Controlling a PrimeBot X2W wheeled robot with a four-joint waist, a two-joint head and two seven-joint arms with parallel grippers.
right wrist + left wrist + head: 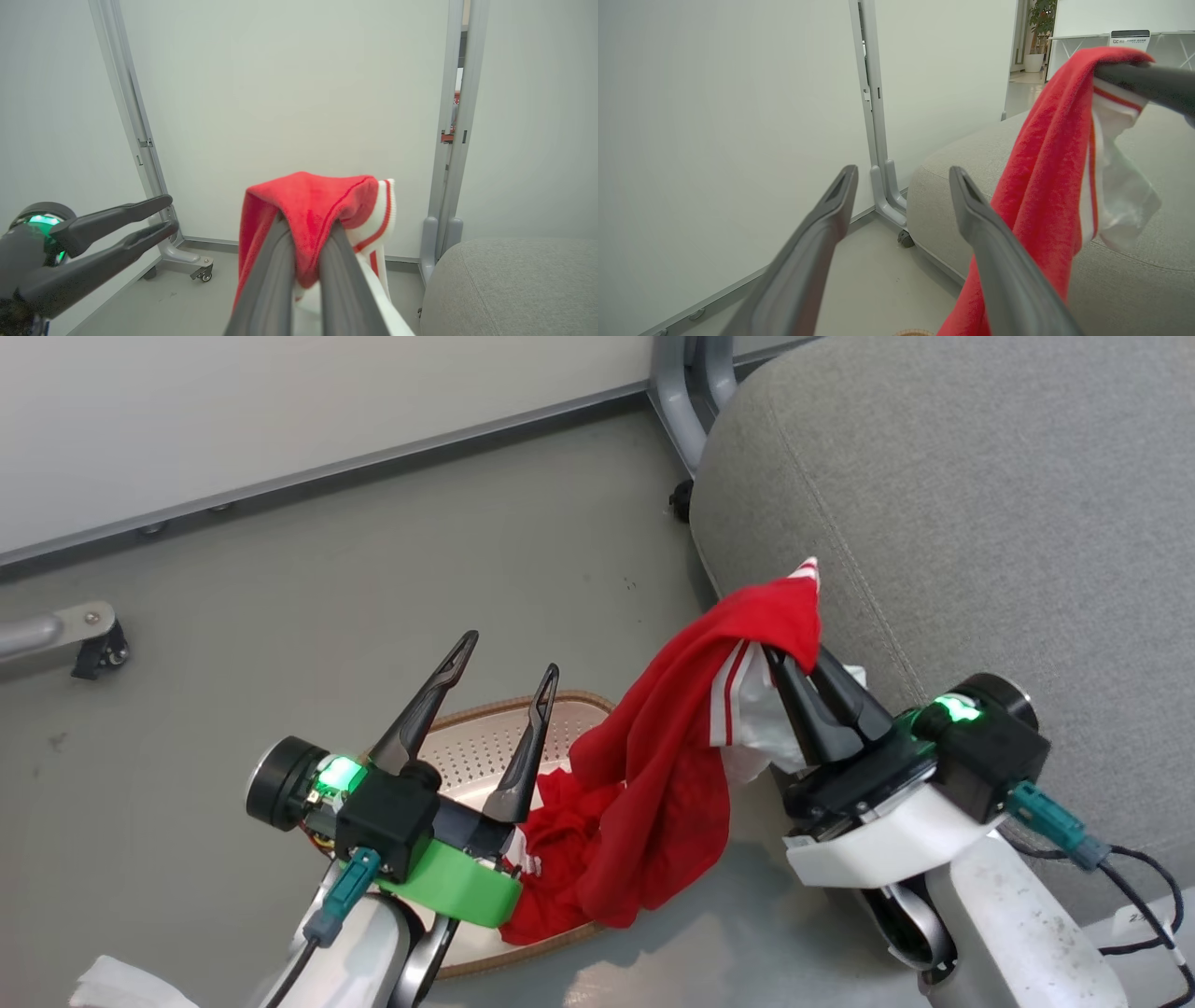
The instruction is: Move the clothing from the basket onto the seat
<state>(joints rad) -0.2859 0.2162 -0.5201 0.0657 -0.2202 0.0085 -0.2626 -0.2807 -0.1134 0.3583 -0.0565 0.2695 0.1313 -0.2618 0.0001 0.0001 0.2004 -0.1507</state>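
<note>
Currently mid-transfer. Pinching soft red fabric top with striped white trim (672, 747) in closed right gripper (801, 663), beside large grey upholstered seat (980, 523), hem hanging over cream perforated plastic basket (495, 707). Holding left gripper (510, 655) spread, empty. Next, probably: swing over seat, release.

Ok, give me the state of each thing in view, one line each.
Red top: pinched by the right gripper, lifted, hanging beside the seat, lower end at the basket.
Other red garment: crumpled in the basket.
Basket: on the floor, garment inside.
Seat: no clothing resting on it.
Left gripper: open, empty, above the basket.
Right gripper: shut on the red top.
</note>
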